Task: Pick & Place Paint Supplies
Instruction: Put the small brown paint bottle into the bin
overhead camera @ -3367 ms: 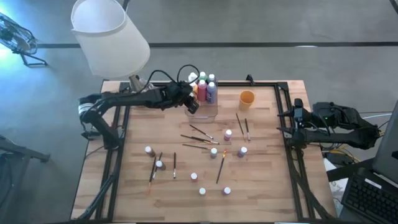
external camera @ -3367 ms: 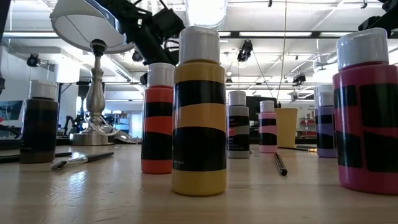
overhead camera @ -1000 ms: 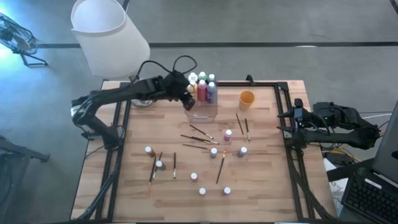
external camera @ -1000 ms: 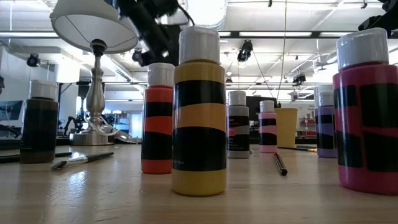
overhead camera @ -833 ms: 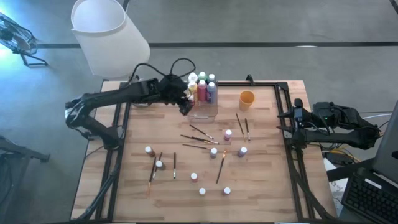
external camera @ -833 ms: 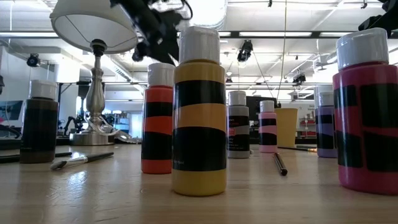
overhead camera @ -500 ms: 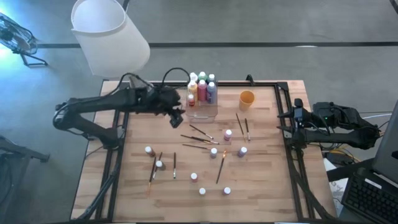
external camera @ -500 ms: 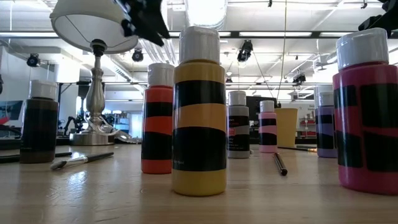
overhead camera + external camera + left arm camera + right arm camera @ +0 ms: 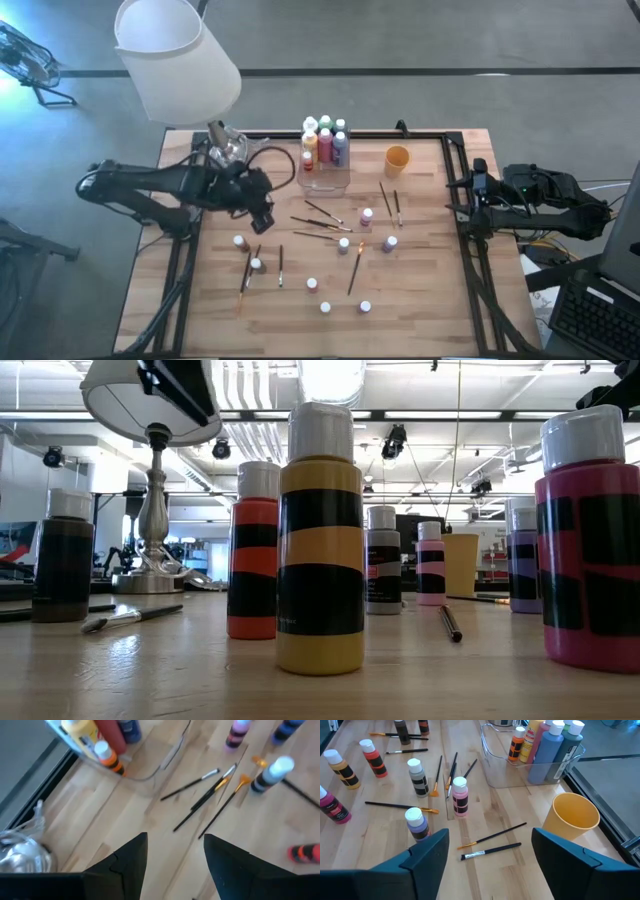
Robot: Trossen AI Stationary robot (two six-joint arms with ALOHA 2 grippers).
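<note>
White-capped, black-banded paint bottles and thin dark-handled paintbrushes lie scattered mid-table; the left gripper, jaws apart and empty, hovers at nine o'clock.

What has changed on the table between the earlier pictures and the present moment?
The left gripper has drawn back from the clear box at the table's far edge, toward the left side, and now hangs open and empty above bare wood near the loose brushes. The small orange bottle stands in the box. The loose bottles, the orange cup and the right gripper at the right edge have not moved.
</note>
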